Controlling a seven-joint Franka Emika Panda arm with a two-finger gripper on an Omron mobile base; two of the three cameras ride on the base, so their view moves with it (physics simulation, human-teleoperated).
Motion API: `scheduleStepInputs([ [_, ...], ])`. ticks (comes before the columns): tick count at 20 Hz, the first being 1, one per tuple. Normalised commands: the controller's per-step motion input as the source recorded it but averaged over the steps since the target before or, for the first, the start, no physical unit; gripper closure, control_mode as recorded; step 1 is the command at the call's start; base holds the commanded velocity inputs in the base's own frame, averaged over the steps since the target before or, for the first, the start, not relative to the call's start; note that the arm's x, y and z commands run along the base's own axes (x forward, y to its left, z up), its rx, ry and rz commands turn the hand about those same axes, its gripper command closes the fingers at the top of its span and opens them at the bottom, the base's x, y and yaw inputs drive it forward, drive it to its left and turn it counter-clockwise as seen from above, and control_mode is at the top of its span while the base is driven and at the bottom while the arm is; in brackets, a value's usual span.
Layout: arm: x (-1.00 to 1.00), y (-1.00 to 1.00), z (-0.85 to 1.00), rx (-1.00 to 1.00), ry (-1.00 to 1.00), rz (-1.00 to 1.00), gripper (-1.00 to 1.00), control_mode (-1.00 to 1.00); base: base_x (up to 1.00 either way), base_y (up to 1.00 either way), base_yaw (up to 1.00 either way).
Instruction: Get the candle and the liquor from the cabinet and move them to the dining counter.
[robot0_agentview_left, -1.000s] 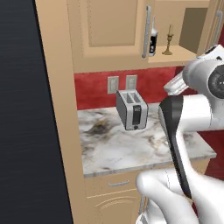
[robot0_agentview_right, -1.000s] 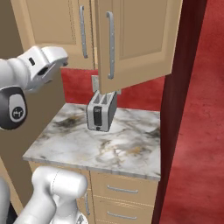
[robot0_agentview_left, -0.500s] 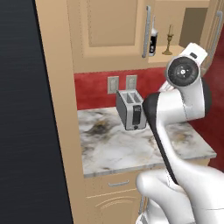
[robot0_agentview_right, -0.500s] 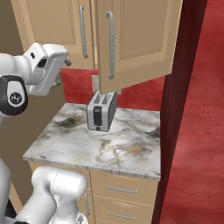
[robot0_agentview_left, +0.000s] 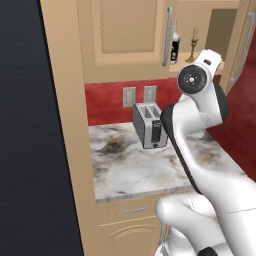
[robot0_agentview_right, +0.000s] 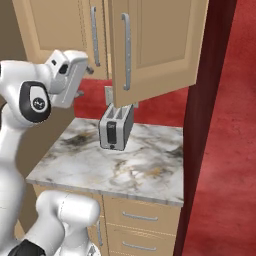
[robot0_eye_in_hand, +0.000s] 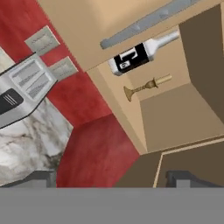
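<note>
The jaws are spread wide and empty, while the liquor (robot0_eye_in_hand: 133, 58) and candle (robot0_eye_in_hand: 146, 86) are seen standing near the open cabinet's (robot0_agentview_left: 125, 40) shelf edge.

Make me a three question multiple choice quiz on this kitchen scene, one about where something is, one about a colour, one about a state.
1. Where is the candle?
A. inside the open cabinet, beside the liquor
B. on the marble worktop
C. in the toaster

2. What colour is the wall behind the toaster?
A. blue
B. red
C. white

3. How is the gripper?
A. shut on the candle
B. shut on the liquor
C. open, holding nothing

Answers: 1 A, the hand view shows both on the cabinet shelf. 2 B, red shows around the two outlets. 3 C, its tips stand wide apart, short of the shelf.
</note>
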Motion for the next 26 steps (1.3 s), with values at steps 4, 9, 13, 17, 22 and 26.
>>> scheduleStepInputs([
  [4, 0.53, -0.29, 0.0, -0.02, 0.04, 0.0, -1.0, -1.0, 0.0, 0.0, 0.0],
  [9, 0.52, -0.39, 0.0, 0.0, 0.06, 0.0, -1.0, -1.0, 0.0, 0.0, 0.0],
  [13, 0.33, -0.44, 0.0, 0.0, 0.05, 0.0, -1.0, -1.0, 0.0, 0.0, 0.0],
  [17, 0.14, -0.52, 0.0, 0.0, 0.04, -0.01, -1.0, -1.0, 0.0, 0.0, 0.0],
  [22, -0.11, -0.56, 0.0, 0.0, 0.0, -0.07, -1.0, -1.0, 0.0, 0.0, 0.0],
  [26, -0.27, -0.57, 0.0, 0.0, 0.0, -0.11, -1.0, -1.0, 0.0, 0.0, 0.0],
])
